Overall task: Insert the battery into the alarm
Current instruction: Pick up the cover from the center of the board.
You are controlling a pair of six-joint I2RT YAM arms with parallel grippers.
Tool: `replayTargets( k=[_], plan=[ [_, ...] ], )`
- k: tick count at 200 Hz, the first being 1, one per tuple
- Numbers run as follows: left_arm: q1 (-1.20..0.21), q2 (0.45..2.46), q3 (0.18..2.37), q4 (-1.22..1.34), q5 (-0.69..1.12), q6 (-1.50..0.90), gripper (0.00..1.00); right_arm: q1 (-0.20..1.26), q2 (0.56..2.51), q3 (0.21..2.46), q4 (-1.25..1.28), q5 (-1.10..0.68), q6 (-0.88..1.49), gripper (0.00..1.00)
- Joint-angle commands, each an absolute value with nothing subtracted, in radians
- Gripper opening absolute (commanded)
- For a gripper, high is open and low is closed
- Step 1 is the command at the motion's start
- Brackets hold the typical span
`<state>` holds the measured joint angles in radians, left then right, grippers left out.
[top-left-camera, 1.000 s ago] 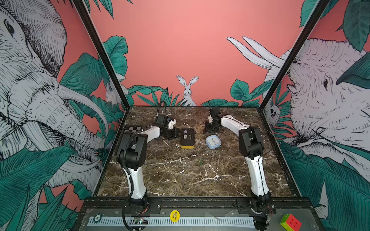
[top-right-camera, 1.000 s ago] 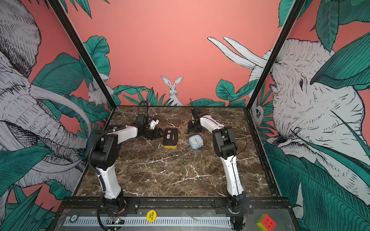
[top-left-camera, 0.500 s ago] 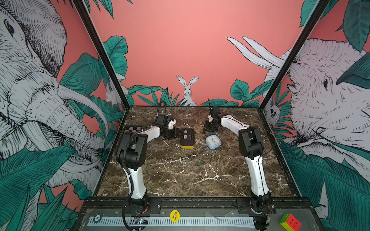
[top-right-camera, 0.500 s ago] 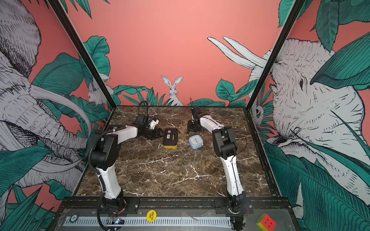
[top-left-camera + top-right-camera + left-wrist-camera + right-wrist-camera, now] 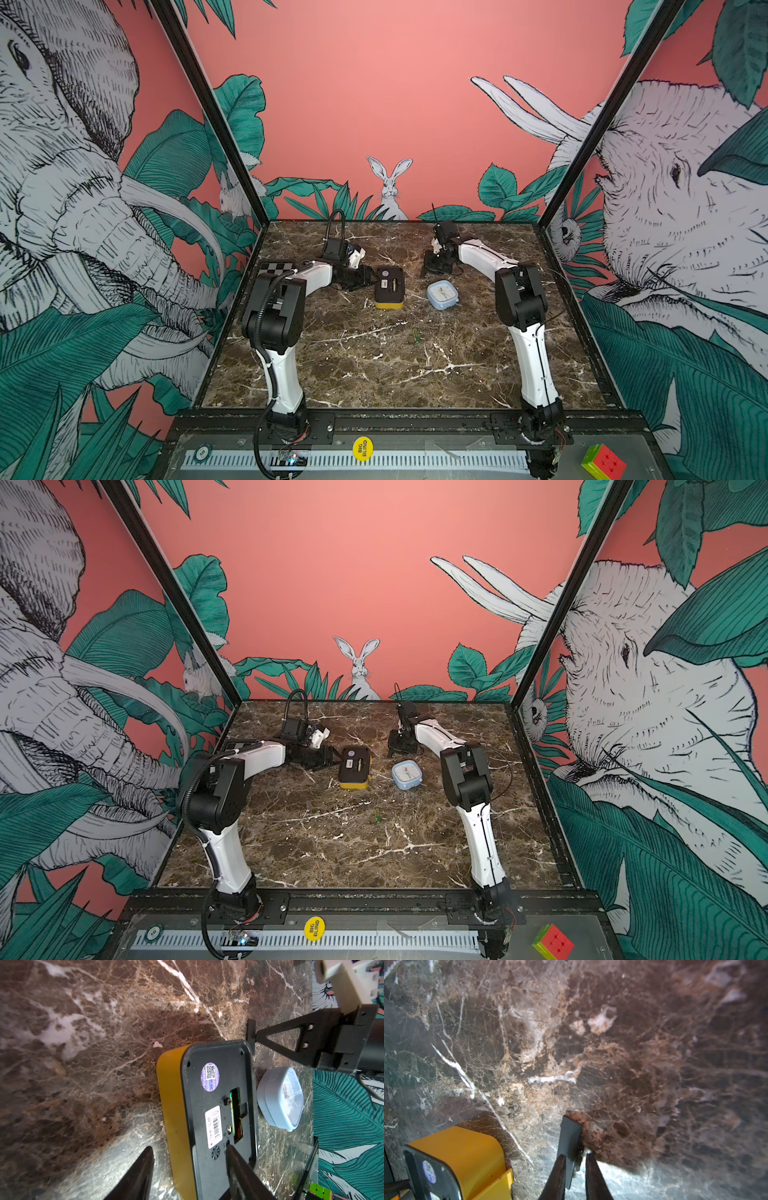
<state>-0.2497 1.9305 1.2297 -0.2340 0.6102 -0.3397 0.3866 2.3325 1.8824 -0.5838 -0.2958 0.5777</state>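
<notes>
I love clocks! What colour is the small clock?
The small clock is pale blue, clearest in left wrist view.

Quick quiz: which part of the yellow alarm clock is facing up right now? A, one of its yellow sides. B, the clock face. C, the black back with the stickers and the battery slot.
C: the yellow alarm clock lies with its black back upward, and the left wrist view shows the round sticker, the barcode label and the open battery slot on that upper surface.
</notes>
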Motion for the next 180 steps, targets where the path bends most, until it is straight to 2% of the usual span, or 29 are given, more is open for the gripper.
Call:
replayTargets(
  k=[1, 180],
  plan=[
    [-0.244, 1.911, 1.251, -0.244, 0.609, -0.34, 0.58, 0.385, 2.359, 1.884, -0.586, -0.302, 0.589, 0.18],
    [-0.244, 1.913, 1.252, -0.248, 0.609, -0.342, 0.57, 0.38, 2.359, 1.851, -0.54, -0.363, 0.62, 0.07]
  ],
)
